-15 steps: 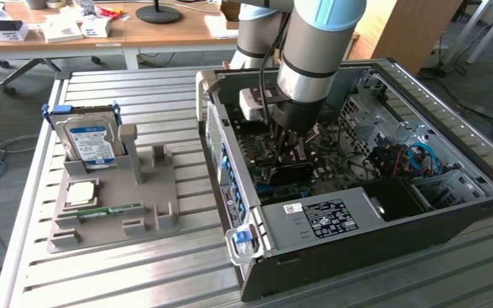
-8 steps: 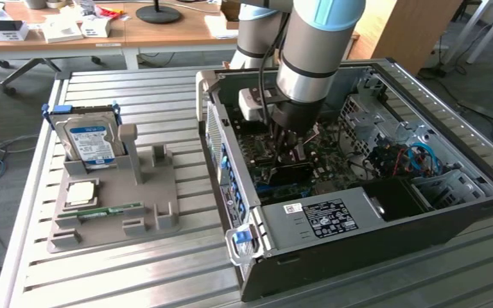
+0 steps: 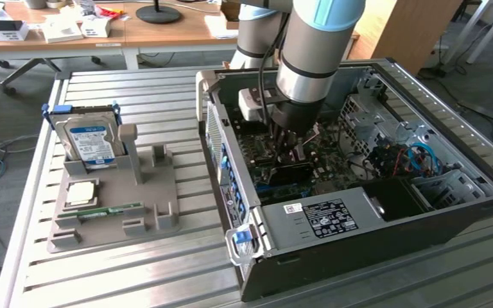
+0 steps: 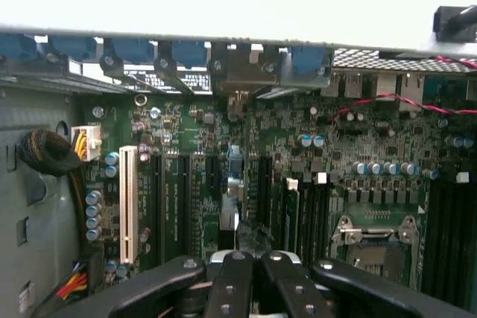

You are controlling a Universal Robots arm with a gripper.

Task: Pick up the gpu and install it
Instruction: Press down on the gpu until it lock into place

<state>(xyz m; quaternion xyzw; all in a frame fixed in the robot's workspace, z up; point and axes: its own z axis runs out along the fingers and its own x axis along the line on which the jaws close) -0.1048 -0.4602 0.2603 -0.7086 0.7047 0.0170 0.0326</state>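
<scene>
Slatted metal counter (image 3: 144, 269), ribs running across. Directly on it, towards the exterior view's left: grey parts holder (image 3: 118, 199), flat on the slats. Towards the exterior view's right: open computer case (image 3: 341, 250), lying on its side, interior facing up. Holder and case near each other, not touching. Bare slats at the front edge.

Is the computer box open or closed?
Open. The computer case lies with its side panel off, so the green motherboard shows inside, and the arm's end effector reaches down into it.
</scene>
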